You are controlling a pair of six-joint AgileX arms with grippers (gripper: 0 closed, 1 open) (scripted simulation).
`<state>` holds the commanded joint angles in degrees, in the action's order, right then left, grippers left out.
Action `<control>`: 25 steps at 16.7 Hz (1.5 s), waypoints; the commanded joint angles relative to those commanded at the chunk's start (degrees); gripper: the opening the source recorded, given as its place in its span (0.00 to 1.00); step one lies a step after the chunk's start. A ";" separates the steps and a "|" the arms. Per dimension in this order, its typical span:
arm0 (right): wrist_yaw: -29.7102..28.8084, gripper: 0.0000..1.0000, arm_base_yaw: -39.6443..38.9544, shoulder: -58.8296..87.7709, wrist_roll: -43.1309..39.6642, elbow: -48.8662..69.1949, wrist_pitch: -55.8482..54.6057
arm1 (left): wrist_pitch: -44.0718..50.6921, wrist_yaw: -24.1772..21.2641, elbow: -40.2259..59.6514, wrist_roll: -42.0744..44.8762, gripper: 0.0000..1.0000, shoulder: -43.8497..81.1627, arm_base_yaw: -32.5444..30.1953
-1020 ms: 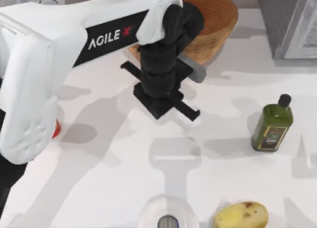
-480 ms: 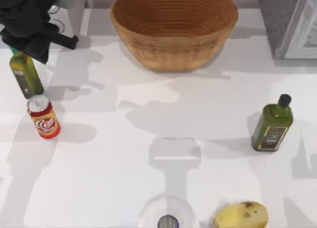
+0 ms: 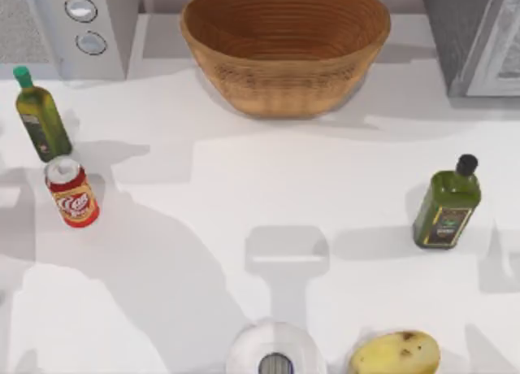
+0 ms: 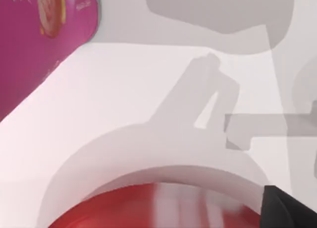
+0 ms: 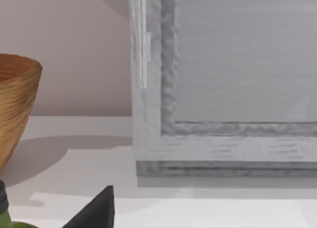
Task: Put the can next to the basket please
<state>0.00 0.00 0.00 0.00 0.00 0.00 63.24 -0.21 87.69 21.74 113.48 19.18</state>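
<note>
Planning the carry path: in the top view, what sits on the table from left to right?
Green-capped bottle → can → basket → potato → black-capped bottle. The clear round dish at the bottom edge overlaps the basket's span, so it is left out.

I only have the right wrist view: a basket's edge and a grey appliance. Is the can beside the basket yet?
Observer: No. In the top view the can stands upright at the table's left side, well apart from the basket.
Operator: Anything crowding the can?
Observer: A green-capped bottle stands just behind it, close, though I cannot tell whether they touch.
Operator: What stands in front of the basket?
Observer: A black-capped green bottle stands toward the right side, well apart from the basket.
</note>
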 joint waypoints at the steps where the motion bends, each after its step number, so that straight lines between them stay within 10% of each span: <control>1: 0.00 1.00 0.00 0.00 0.00 0.00 0.00 | -0.91 0.07 -0.91 0.15 0.00 0.69 0.95; 14: 0.00 1.00 0.00 0.00 0.00 0.00 0.00 | -2.86 0.08 -2.40 0.22 0.00 1.39 1.25; 25: 0.00 1.00 0.00 0.00 0.00 0.00 0.00 | -2.86 0.08 -2.40 0.22 0.83 1.39 1.25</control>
<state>0.00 0.00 0.00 0.00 0.00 0.00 60.39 -0.13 85.29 21.96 114.87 20.43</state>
